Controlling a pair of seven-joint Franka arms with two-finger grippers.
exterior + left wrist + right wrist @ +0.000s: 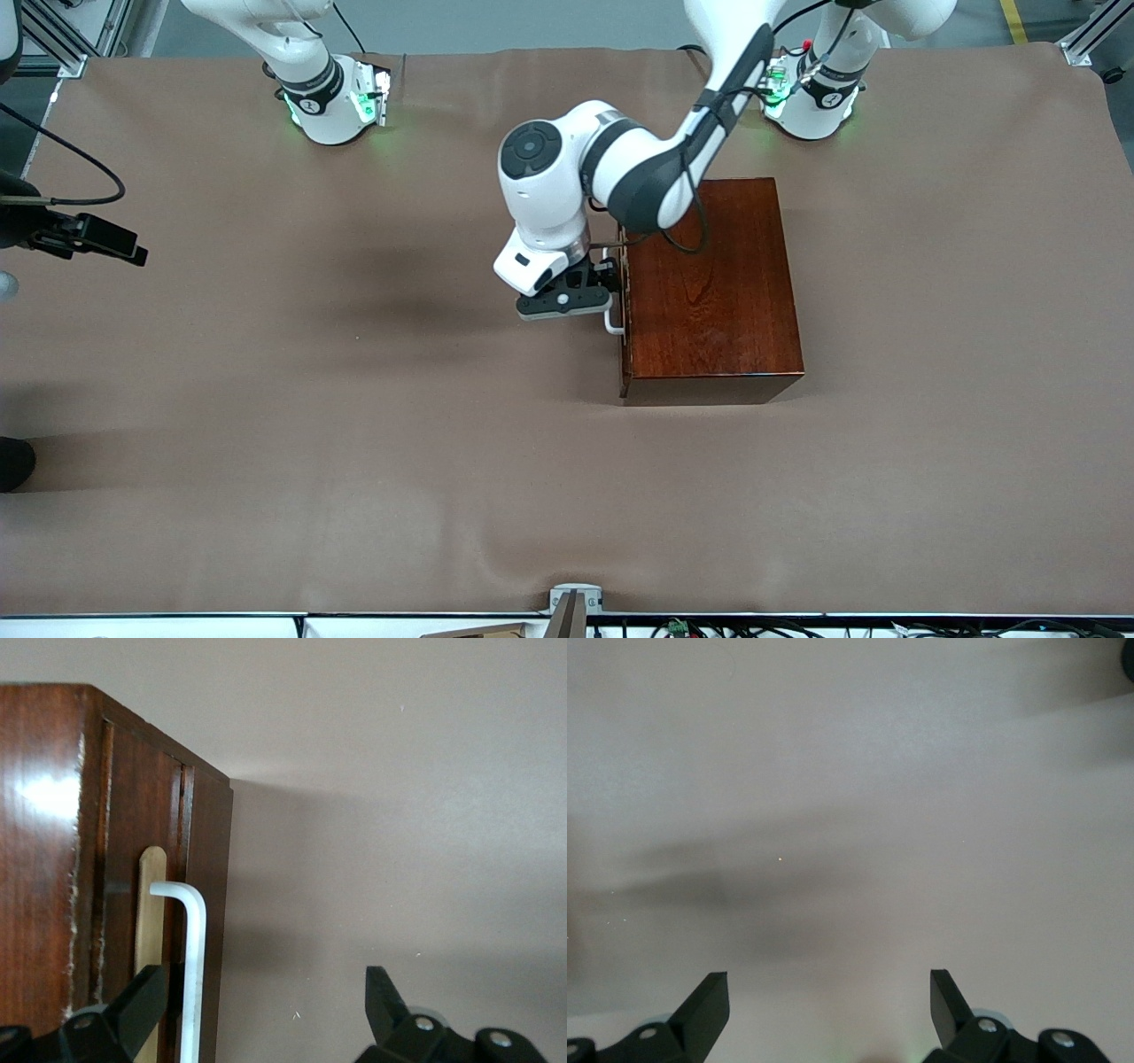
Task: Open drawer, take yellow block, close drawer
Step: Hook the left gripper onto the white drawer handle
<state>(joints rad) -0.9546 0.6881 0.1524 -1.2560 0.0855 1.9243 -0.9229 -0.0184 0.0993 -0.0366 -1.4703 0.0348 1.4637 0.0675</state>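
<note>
The mahogany box (713,283) stands near the left arm's base, with the drawer (120,859) shut in it. The drawer's front faces the right arm's end of the table. Its white bar handle (611,306) also shows in the left wrist view (195,966). My left gripper (609,291) is open at the drawer front. In the left wrist view (261,992) the handle stands between its fingers, close to one fingertip (142,1001). My right gripper (828,992) is open and empty over bare table, and that arm waits. The yellow block is hidden.
The brown cloth (354,425) covers the whole table with slight wrinkles. A black part with a cable (89,235) hangs over the table's edge at the right arm's end. A small mount (574,602) sits at the edge nearest the front camera.
</note>
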